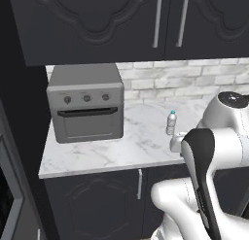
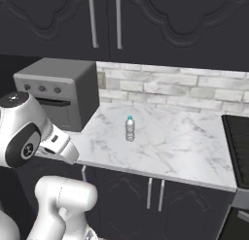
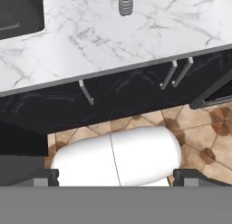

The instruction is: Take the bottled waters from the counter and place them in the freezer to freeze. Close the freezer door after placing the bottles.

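One bottled water [image 1: 171, 123] stands upright on the white marble counter [image 1: 97, 154], clear and ribbed with a teal cap. The right base view has this bottle [image 2: 130, 128] near the middle of the counter [image 2: 185, 146]. In the hand view, just the bottle's lower half [image 3: 126, 3] shows at the top edge, on the counter [image 3: 90, 41]. My gripper [image 3: 115, 177] hangs in front of the counter's front edge, short of the bottle, looking down at the dark cabinet fronts. It is open, fingertips [image 3: 45, 176] far apart, nothing between them. The freezer and its door are out of view.
A grey toaster oven [image 1: 86, 105] with three knobs sits at the counter's left end. Dark upper cabinets [image 2: 104, 20] hang overhead. A black stove [image 2: 238, 137] borders the counter on the right. Brown tiled floor [image 3: 199, 137] lies below.
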Controlling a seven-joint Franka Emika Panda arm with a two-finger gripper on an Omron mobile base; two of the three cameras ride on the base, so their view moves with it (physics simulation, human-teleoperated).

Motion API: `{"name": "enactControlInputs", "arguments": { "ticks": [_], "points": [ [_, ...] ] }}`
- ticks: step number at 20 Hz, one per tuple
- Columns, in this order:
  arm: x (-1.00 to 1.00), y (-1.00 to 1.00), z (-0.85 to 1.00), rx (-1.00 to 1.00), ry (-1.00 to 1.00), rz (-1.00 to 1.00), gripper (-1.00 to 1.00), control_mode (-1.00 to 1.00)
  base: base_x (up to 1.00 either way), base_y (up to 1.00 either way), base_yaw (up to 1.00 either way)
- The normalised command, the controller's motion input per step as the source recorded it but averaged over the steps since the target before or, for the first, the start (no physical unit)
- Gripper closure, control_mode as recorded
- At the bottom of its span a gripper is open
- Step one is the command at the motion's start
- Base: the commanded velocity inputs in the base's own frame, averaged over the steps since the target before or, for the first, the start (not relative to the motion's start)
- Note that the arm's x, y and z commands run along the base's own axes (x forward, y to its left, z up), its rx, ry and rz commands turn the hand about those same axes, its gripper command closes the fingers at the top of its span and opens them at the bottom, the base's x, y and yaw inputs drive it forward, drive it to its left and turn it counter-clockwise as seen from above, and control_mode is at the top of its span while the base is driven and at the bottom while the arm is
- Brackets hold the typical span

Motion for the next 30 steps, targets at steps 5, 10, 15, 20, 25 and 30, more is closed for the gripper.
{"name": "enactControlInputs", "arguments": {
  "ticks": [5,10,15,20,25,30],
  "points": [
    [0.0,0.0,0.0,0.0,0.0,0.0,-1.0,1.0,0.46,0.0,0.0],
    [0.0,0.0,0.0,0.0,0.0,0.0,-1.0,-1.0,0.03,0.0,0.0],
    [0.0,0.0,0.0,0.0,0.0,0.0,-1.0,-1.0,0.0,0.0,0.0],
    [0.37,-0.55,-0.18,0.12,-0.02,0.03,-1.0,-1.0,0.0,0.0,0.0],
    [0.48,-0.73,-0.33,0.06,-0.14,0.26,-1.0,-1.0,0.0,0.0,0.0],
    [0.43,-0.51,-0.32,0.0,-0.29,0.3,-1.0,-1.0,0.0,0.0,0.0]
  ]
}}
